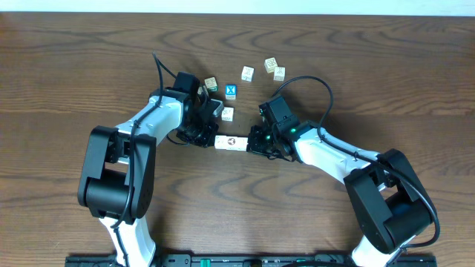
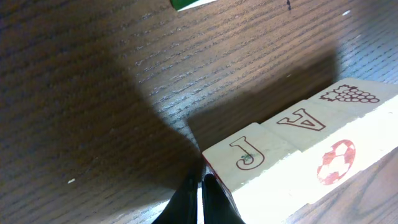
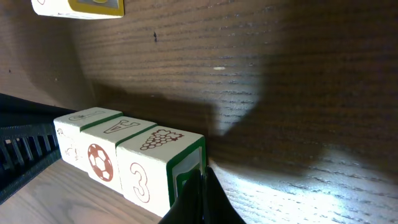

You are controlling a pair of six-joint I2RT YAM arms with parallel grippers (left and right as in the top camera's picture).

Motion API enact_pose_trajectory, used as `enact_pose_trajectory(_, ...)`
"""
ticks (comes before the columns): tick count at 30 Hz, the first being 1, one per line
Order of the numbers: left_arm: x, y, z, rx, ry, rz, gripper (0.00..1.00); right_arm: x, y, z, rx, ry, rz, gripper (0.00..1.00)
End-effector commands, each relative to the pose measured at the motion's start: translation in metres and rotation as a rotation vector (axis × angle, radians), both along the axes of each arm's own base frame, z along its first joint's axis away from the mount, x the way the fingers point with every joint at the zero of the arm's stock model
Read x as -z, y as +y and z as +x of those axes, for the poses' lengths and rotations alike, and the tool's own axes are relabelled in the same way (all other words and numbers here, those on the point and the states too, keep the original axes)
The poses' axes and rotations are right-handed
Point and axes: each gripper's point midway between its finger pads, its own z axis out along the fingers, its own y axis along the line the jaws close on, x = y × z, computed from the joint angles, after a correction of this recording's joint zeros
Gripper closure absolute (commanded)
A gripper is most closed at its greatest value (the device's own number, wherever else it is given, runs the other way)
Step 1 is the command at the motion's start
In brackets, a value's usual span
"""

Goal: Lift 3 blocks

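While in line, three blocks (image 1: pixel 231 142) between left claw (image 2: pixel 200 194) and right claw (image 3: pixel 200 191).

Dark wood-grain table (image 1: pixel 89 67). Blue cube with white X (image 1: pixel 231 91) up near centre. Green-tinted cube (image 1: pixel 211 84) sits just left of it, not touching. Pale loose cube (image 1: pixel 227 113) is below the blue one. Further right is a lone cube (image 1: pixel 247 73), then an upper cube (image 1: pixel 271 64) and a lower cube (image 1: pixel 279 73) close together. Black rail (image 1: pixel 223 259) runs along the near edge.

Left wrist view's edge cuts off the blocks (image 2: pixel 300 118); right wrist view's top, a yellow-faced cube (image 3: pixel 81 7)
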Motion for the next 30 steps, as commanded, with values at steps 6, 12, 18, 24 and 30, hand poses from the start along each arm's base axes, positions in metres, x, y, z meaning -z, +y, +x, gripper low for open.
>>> enact_pose_trajectory(6,-0.034,-0.038,-0.014,0.056,-0.011,-0.161,0.93,-0.015,0.028,-0.006,-0.102,-0.009,0.105,0.99)
enact_pose_trajectory(12,-0.034,-0.038,-0.013,0.047,-0.008,-0.162,0.93,-0.015,0.029,-0.007,-0.124,-0.016,0.108,0.99)
enact_pose_trajectory(18,-0.034,-0.038,-0.013,0.047,-0.008,-0.162,0.93,-0.016,0.030,-0.008,-0.137,-0.021,0.111,0.99)
enact_pose_trajectory(24,-0.034,-0.038,-0.013,0.042,-0.006,-0.161,0.93,-0.016,0.030,-0.007,-0.145,-0.028,0.110,0.99)
enact_pose_trajectory(30,-0.034,-0.038,-0.013,0.041,-0.005,-0.161,0.94,-0.022,0.034,-0.007,-0.159,-0.030,0.131,0.99)
